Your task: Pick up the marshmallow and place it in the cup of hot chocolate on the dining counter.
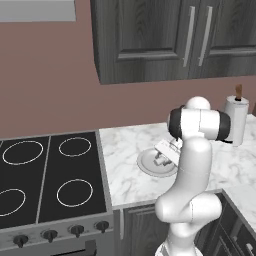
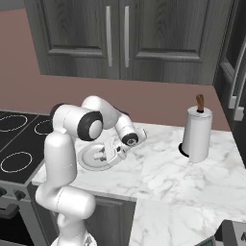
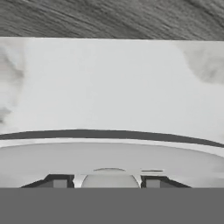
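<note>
One small white marshmallow [image 3: 109, 178] is seen in the hand view, right between the two dark finger tips [image 3: 59, 181] of the gripper [image 3: 109, 181]. A tip is seen close on each side of it, but whether it is being squeezed cannot be told. The marshmallow is lying on a round pale grey plate [image 3: 109, 153], whose rim is drawn as a dark curved line across the hand view.

In the left base view the gripper [image 1: 161, 161] is seen low over the plate [image 1: 148, 165], and the marshmallow can just be made out there as a small whitish piece between the finger tips. In the right base view the gripper [image 2: 102, 156] is seen down on the plate [image 2: 87, 158] too.

The plate is set on a white worktop with grey veins [image 1: 125, 160], near its front edge. To the left of the plate a black stove top [image 1: 50, 175] with four white rings is seen. To the right of the plate, well apart from it and near the wall, a roll of white paper towel [image 2: 197, 134] is stood upright on a holder with a brown knob. Above and behind the plate, dark grey cabinet doors [image 2: 120, 33] with long silver handles are hung on the brown wall [image 1: 45, 80]
</note>
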You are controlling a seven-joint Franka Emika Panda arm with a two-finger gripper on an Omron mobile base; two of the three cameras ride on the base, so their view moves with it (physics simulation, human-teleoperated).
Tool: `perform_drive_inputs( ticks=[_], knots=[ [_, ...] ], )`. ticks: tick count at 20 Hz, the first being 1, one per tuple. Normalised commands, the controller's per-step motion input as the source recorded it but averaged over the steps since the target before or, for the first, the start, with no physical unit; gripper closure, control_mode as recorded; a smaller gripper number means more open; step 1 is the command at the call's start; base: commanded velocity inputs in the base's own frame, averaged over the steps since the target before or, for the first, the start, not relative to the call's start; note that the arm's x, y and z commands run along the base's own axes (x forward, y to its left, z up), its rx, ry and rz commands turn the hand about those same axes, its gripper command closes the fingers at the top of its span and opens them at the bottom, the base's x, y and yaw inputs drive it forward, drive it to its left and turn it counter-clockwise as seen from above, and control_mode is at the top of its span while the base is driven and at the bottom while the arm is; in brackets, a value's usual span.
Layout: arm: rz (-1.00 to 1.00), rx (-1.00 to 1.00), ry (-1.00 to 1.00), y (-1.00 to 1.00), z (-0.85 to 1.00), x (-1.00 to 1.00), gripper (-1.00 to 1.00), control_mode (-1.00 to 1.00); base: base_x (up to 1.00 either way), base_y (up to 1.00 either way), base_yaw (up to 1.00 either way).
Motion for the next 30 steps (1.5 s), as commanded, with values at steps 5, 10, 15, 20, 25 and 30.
perform_drive_inputs(
  ticks=[5, 10, 15, 20, 25, 30],
  knots=[
    [0.0, 0.0, 0.0, 0.02, -0.07, -0.15, 1.0, -1.0, 0.0, 0.0, 0.0],
    [0.0, 0.0, -0.02, 0.08, 0.0, -0.31, 1.0, -1.0, 0.0, 0.0, 0.0],
    [-0.04, 0.0, -0.09, 0.0, 0.27, -0.62, 1.0, -1.0, 0.0, 0.0, 0.0],
    [-0.07, 0.0, -0.05, 0.0, 0.67, -0.42, 1.0, -1.0, 0.0, 0.0, 0.0],
    [-0.01, 0.0, -0.02, -0.05, 0.64, -0.45, 1.0, -1.0, 0.0, 0.0, 0.0],
    [-0.01, 0.0, -0.04, -0.29, 0.87, -0.45, 1.0, -1.0, 0.0, 0.0, 0.0]
  ],
)
